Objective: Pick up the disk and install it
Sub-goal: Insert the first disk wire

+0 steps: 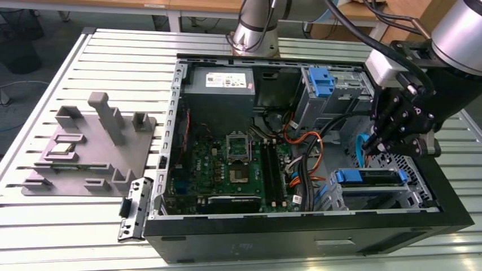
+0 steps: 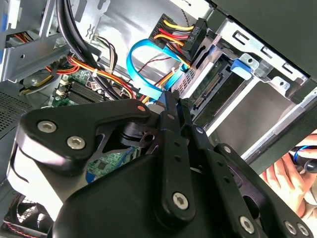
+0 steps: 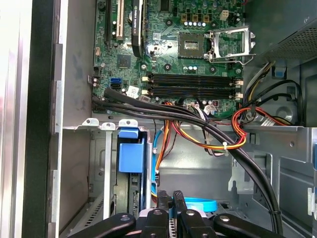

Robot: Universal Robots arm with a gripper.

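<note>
The disk (image 1: 369,176) sits in the lower drive cage of the open computer case, at the exterior view's right, with its blue rails showing at the front. My gripper (image 1: 369,148) hangs just above and behind that cage, and its fingers are shut with nothing between them. In the second wrist view the fingertips (image 2: 174,101) are pressed together next to a blue flat cable (image 2: 143,74). The disk's connector edge (image 2: 218,84) lies a short way beyond them. In the first wrist view the gripper (image 3: 171,201) is beside the disk's blue rail end (image 3: 131,154).
A bundle of black, orange and yellow cables (image 1: 301,141) crosses between the motherboard (image 1: 233,164) and the drive cages. A grey power supply (image 1: 218,82) and an upright blue latch (image 1: 320,82) stand at the back. A grey fixture (image 1: 90,147) lies left of the case. A hand (image 2: 290,176) shows outside the case wall.
</note>
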